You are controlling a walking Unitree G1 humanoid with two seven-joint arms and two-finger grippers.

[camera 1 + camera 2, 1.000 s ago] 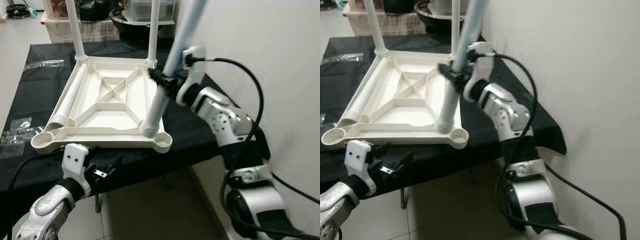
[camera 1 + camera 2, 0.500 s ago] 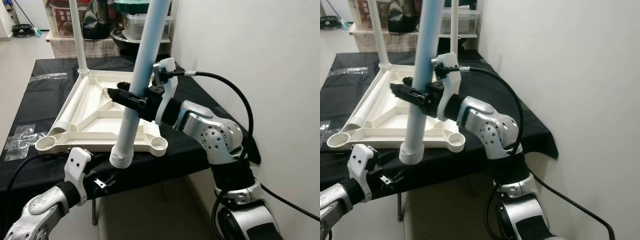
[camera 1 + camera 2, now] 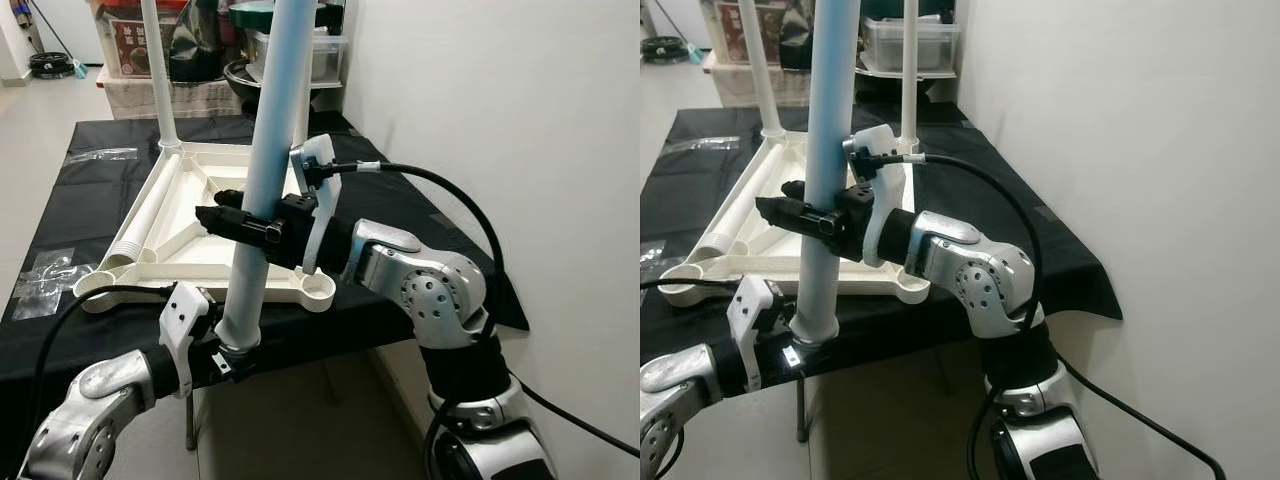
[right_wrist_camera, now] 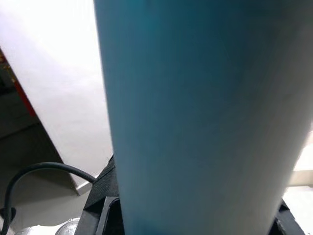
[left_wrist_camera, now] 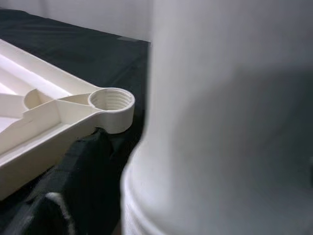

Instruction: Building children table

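White plastic tabletop frame (image 3: 215, 215) inverted on black-draped surface (image 3: 70, 190) | right hand (image 3: 240, 223) clamped on pale-blue tubular leg (image 3: 262, 170), upright for threading | left hand (image 3: 228, 352) at leg's base, finger state undeterminable | target: threaded corner socket (image 5: 111, 102).

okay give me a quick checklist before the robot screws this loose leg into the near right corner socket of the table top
1. right gripper shut on the table leg: ok.
2. Leg near upright: ok.
3. left gripper at the leg's threaded end: ok; whether it grips it: cannot tell.
4. Near right corner socket of the table top unobstructed: ok.
5. Threaded end lined up over that socket: not ok, it hangs in front of the table edge, higher than the top.
6. Table top flat on the black cloth: ok.
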